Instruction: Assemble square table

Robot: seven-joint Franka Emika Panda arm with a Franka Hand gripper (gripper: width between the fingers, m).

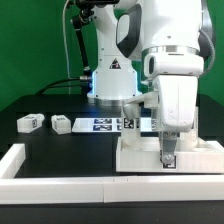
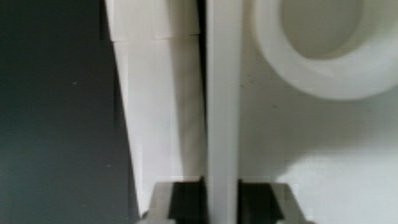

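A matte black bench (image 1: pixel 40 140) stretches back to a plain green wall (image 1: pixel 30 40) under even light, with low white bars (image 1: pixel 60 186) edging its near side and the exterior view's left corner.

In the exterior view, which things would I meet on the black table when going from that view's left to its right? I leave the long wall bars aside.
first leg block → second leg block → marker board → square tabletop
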